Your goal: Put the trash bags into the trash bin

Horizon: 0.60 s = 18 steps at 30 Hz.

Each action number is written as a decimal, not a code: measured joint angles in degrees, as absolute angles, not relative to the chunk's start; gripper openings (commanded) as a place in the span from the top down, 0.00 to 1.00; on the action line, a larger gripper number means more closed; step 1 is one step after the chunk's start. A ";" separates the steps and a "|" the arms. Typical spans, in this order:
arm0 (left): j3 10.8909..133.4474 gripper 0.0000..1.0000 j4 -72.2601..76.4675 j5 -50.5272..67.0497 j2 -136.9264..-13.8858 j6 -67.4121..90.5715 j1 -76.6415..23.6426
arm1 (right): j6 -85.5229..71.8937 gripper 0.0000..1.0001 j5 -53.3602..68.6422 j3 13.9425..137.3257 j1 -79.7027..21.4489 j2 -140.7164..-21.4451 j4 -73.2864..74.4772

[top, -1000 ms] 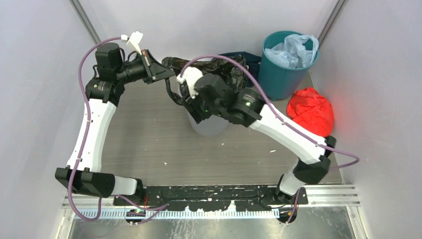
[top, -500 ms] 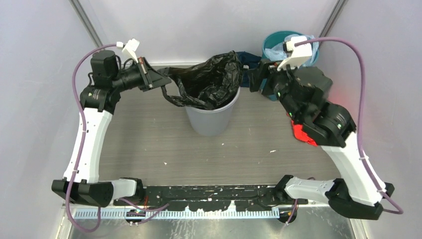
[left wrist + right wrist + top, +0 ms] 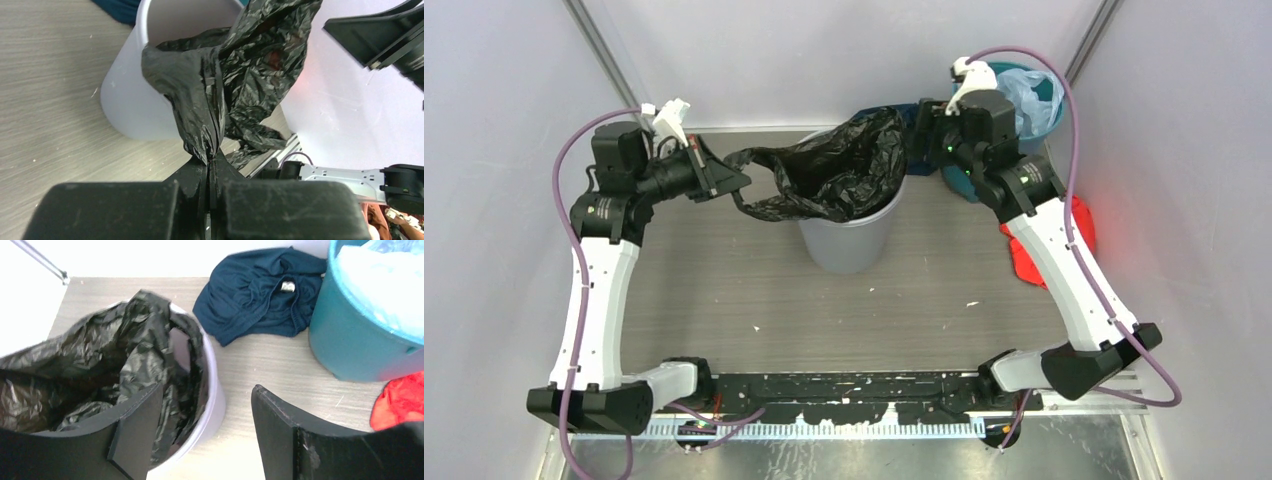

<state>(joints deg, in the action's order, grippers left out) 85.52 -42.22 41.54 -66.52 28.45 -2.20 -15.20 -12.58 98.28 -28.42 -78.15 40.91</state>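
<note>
Since a sec ago my R arm [image 3: 1064,265] has swung off the bin to the far right. R jaws are now wide, holding nothing, near the bin's far-right rim. Black trash bag [image 3: 834,170] drapes over and into the grey trash bin [image 3: 849,245], mid surface [image 3: 724,290] toward the far edge. L jaws are clamped on the bag's left flap, pulled out past the rim. Teal bin [image 3: 345,340], red bundle [image 3: 1079,215] and navy cloth [image 3: 255,290] sit by the far right corner.
</note>
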 measured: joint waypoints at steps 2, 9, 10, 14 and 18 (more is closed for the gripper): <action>84.73 1.00 -42.94 41.52 -66.65 27.90 -1.58 | -15.73 0.29 -9.72 97.56 -25.10 -77.87 39.24; 83.44 1.00 -43.99 41.12 -67.42 26.04 1.96 | -18.46 0.33 -0.21 95.50 -17.63 -77.84 34.98; 83.31 1.00 -44.07 40.93 -67.46 25.82 2.11 | -18.70 0.33 0.99 95.50 -17.37 -78.08 34.41; 82.37 1.00 -44.51 39.86 -67.46 24.71 2.44 | -19.42 0.36 5.13 95.48 -17.10 -79.90 32.82; 80.79 1.00 -44.77 39.03 -67.48 23.97 2.74 | -19.64 0.38 8.38 94.63 -16.99 -82.48 31.64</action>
